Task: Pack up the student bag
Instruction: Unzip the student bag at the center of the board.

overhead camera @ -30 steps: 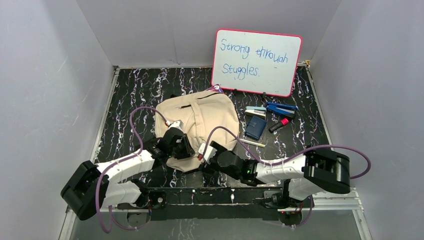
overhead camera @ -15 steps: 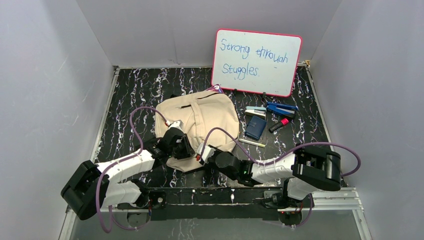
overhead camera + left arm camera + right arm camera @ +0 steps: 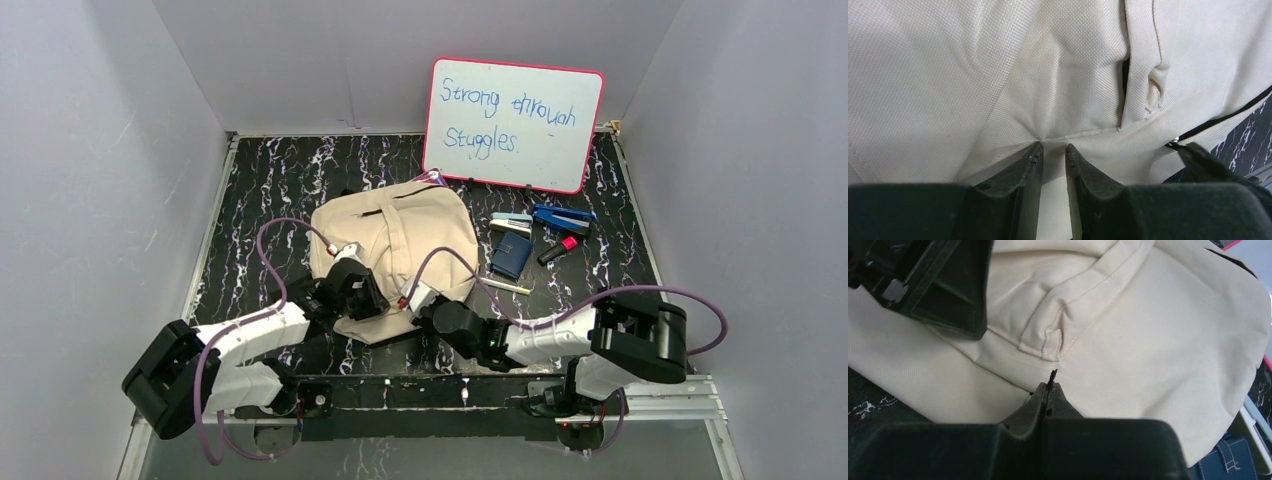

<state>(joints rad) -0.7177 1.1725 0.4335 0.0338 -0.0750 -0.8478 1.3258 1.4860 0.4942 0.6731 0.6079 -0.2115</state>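
**A:** Where is the student bag [image 3: 400,235]?

**B:** Flat on the marbled black desk [image 3: 270,190], mid-left, in front of the whiteboard [image 3: 513,125]. Both arms work its near edge.

**A:** And the grippers?

**B:** The left gripper [image 3: 1053,149] is nipped onto the cream canvas at a stitched seam. Its fingers stand only slightly apart, cloth fills the gap, and creases run towards the tips. The right gripper [image 3: 1049,387] is clenched tight with a thin dark tab [image 3: 1052,374] poking out between the tips. I take that for a zipper pull, but it is too small to be sure.

**A:** So which step is this?

**B:** Opening the bag, I'd judge. Nothing looks packed: the blue stapler [image 3: 563,216], a navy wallet-like case [image 3: 511,256], a red-capped marker [image 3: 560,249] and a pencil [image 3: 505,286] all lie to the bag's right.

**A:** What does the next move call for?

**B:** Probably drawing the tab along the zip line while the left gripper keeps the canvas taut. If the cloth goes slack it will bunch up and the tab could slip out.

**A:** Any writing?

**B:** Blue marker on the whiteboard reads "Strong through Stuggles." I can't read a brand on anything.
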